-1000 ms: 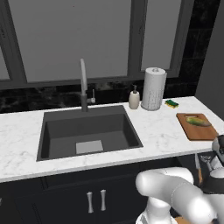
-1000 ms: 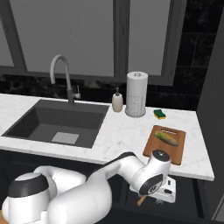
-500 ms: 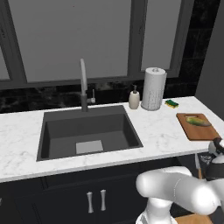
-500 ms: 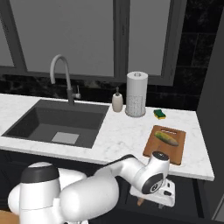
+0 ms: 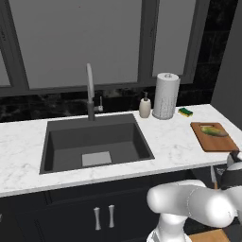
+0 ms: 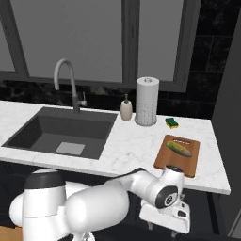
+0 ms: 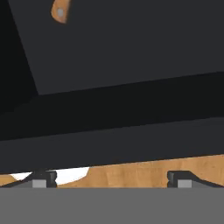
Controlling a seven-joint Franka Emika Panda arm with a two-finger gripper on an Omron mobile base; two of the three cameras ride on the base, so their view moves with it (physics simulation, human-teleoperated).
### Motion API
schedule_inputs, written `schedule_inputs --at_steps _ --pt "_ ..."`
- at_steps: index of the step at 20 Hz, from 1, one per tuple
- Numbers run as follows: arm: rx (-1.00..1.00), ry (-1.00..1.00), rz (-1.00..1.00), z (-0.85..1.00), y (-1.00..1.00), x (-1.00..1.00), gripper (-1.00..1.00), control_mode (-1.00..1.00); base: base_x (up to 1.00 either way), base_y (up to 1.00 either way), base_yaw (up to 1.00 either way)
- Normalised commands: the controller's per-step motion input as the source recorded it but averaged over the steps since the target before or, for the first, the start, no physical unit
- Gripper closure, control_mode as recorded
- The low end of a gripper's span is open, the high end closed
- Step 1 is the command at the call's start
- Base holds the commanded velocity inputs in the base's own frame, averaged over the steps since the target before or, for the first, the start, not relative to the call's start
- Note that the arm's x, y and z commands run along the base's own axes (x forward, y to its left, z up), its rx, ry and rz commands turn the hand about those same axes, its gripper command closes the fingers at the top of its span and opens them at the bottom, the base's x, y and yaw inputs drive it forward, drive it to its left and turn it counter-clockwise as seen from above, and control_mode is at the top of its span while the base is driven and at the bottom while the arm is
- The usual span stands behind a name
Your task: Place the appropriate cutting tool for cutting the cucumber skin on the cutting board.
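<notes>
One cucumber (image 5: 213, 131) — one cutting board (image 5: 208, 142) — one sponge (image 5: 185, 112).

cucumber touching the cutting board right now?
Touching. In the right base view the cucumber lies flat on the cutting board, no gap under it; the left base view agrees.

reddish-brown cutting board (image 6: 177, 155), green cucumber (image 6: 179, 149) with yellowish patches, white grey-veined marble counter (image 6: 127, 149), dark grey sink (image 6: 28, 129).

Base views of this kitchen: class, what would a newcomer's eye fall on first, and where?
The big white arm fills the foreground, bent down below the marble counter with its hand in front of the dark cabinets. Next comes the dark sink under its tall faucet. At the counter's right end, the cucumber lies on the cutting board.
</notes>
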Motion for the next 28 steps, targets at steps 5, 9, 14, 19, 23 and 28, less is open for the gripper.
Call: schedule_inputs --at_steps 5,9,14,19,23,28 --pt "0.00 0.14 0.00 0.00 0.00 -0.77 -1.00 -1.00 0.00 0.00 0.00" --pt "0.00 0.00 0.00 0.66 -0.06 -0.07 -1.00 -1.00 0.00 0.00 0.00" --pt "0.00 -0.03 0.00 0.38 -0.30 0.66 -1.00 -1.00 0.00 0.00 0.00" --pt "0.01 -0.15 0.01 -0.02 -0.23 0.57 -1.00 -1.00 0.00 0.00 0.00" --pt "0.05 -0.16 0.04 -0.19 -0.08 0.41 -1.00 -1.00 0.00 0.00 0.00" --pt "0.05 -0.04 0.06 -0.30 -0.02 0.45 -1.00 -1.00 0.00 0.00 0.00"
